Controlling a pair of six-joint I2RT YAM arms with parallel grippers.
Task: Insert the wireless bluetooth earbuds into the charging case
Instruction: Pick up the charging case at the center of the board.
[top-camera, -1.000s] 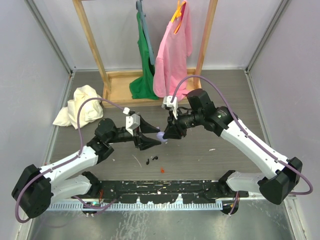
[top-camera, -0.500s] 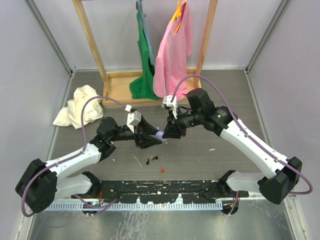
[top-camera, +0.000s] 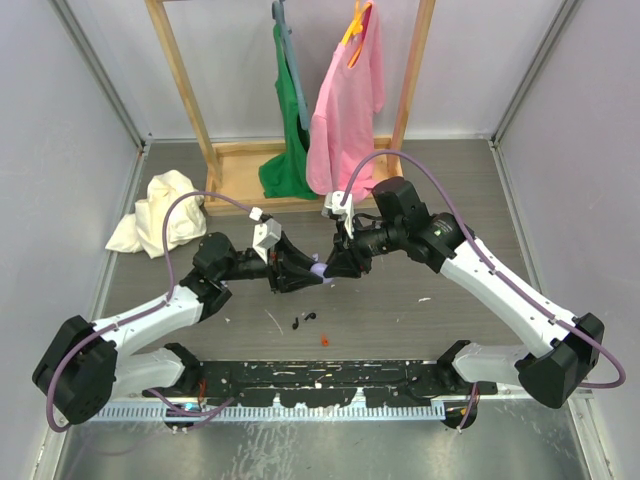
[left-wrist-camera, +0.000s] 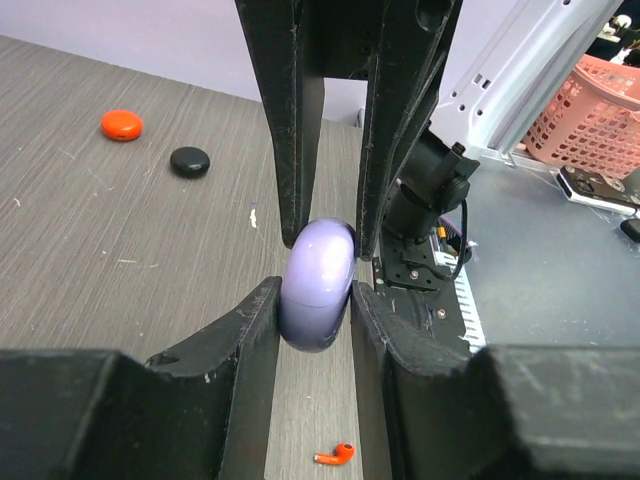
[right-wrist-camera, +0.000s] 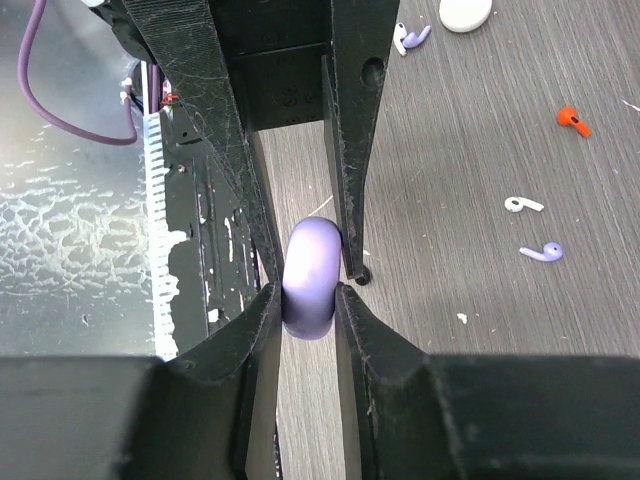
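Currently the case (top-camera: 318, 270) is off the worktop (top-camera: 420, 330), held in the air at the centre of the top view between the two arms. The right fingers (right-wrist-camera: 255, 335) are clenched on it: in the right wrist view they press its two broad sides at frame centre. The left fingers (left-wrist-camera: 255, 325) have narrowed over the last second. In the left wrist view they now touch the case on both sides from the bottom of the frame, while the right fingers clamp it from the top. Both pairs therefore grasp the case, at opposite ends.

Meaning for the task: this is judged to be a two-handed hold, either a handover or a brace for opening the lid. No opening shows in the case. It is seen edge-on, so the lid state cannot be confirmed. Neither pair of fingers holds an earbud.

Earbuds lie loose on the worktop. In the right wrist view a purple earbud (right-wrist-camera: 541, 252) lies at centre right, a white earbud (right-wrist-camera: 524, 205) just above it, and an orange earbud (right-wrist-camera: 570, 118) at upper right. All are well apart from the case. Insertion has not yet begun. The purple earbud probably belongs to the purple case.
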